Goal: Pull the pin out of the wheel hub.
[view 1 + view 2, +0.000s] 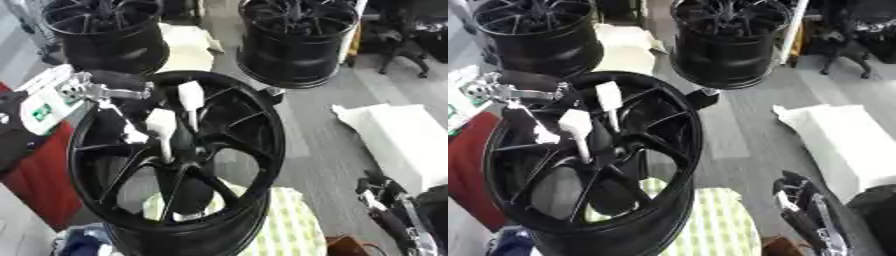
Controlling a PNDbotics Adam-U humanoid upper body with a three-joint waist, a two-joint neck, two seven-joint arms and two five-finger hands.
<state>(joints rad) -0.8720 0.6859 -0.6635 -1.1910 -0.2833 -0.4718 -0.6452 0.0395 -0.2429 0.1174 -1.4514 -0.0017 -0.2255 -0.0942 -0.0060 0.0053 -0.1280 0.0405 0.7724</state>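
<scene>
Nearest the camera, the right hand [808, 215] hangs low at the right edge, well apart from the work; whether it is released or clenched I cannot tell. In the middle distance the black wheel hub [179, 165] stands tilted on a yellow-green checked cloth [284, 225], and 2 white-headed pins [163, 131] rise from among its spokes, long axes running near upright out of the hub centre. The left hand [105, 90] sits at the hub's upper-left rim, just left of the pins and far nearer them, its fingers not clearly shown, so it seems the one to draw a pin up along its axis.
</scene>
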